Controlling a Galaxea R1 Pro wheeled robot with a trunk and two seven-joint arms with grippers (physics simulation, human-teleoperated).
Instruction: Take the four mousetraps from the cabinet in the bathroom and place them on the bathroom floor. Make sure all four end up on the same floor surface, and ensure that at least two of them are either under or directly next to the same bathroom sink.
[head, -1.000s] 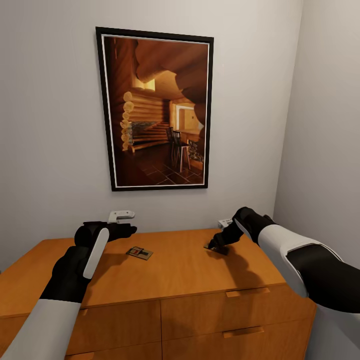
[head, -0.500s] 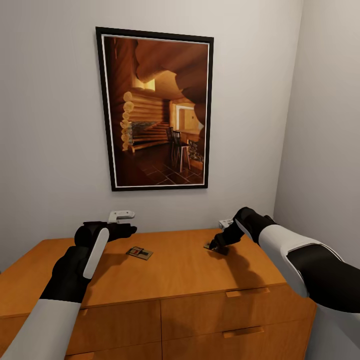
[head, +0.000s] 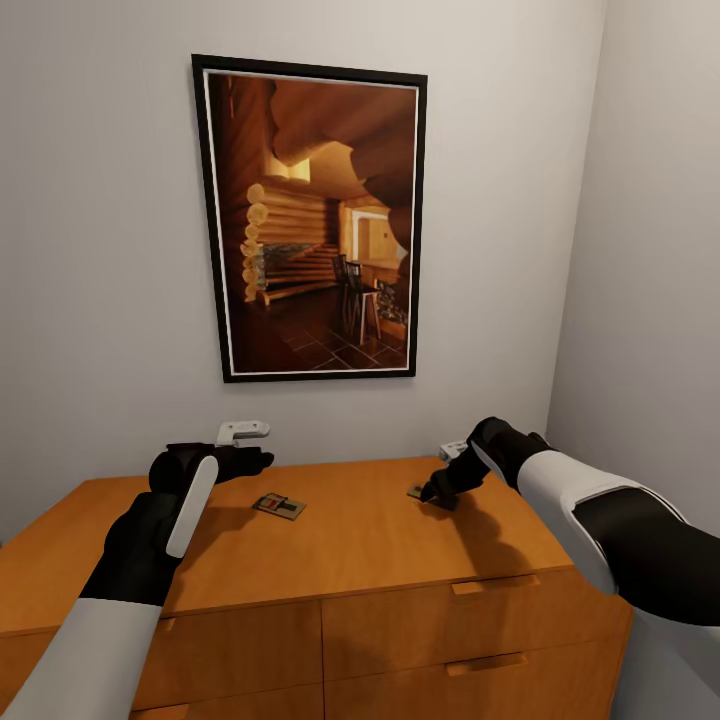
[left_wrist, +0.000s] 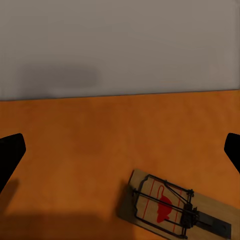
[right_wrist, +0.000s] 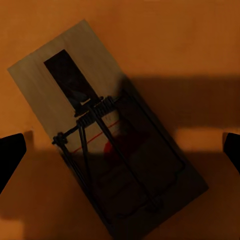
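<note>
Two mousetraps lie flat on top of the cabinet (head: 330, 560), an orange-brown wooden unit w/ drawer fronts and bar handles, set against a grey wall under a framed picture (head: 312, 220) of a log-cabin interior.

Left mousetrap (head: 279, 506) sits on the cabinet top's left-centre, just right of and a bit nearer the camera than the left gripper (head: 255, 461). In the head view its long axis runs at a slant, upper-left to lower-right. In the left wrist view the same trap (left_wrist: 176, 206) shows a pale wood board, dark wire bar and spring, a red mark on the board, and a dark plate at one end. Left gripper hovers above the cabinet top, apart from the trap; its fingers (left_wrist: 10, 155) are spread wide, nothing between them.

Right mousetrap (head: 417, 491) lies toward the right-rear of the cabinet top, mostly hidden in the head view by the right gripper (head: 437, 492), which points down at it. Right wrist view looks straight down on this trap (right_wrist: 107, 135): long axis diagonal across the gap between the fingers, dark plate end at one corner, wire bar end at the other, partly in the gripper's shadow. Right fingers (right_wrist: 11, 155) are wide apart, one on either side of the trap; cannot tell if they touch it.

A small white rounded bracket is part of the left gripper.
</note>
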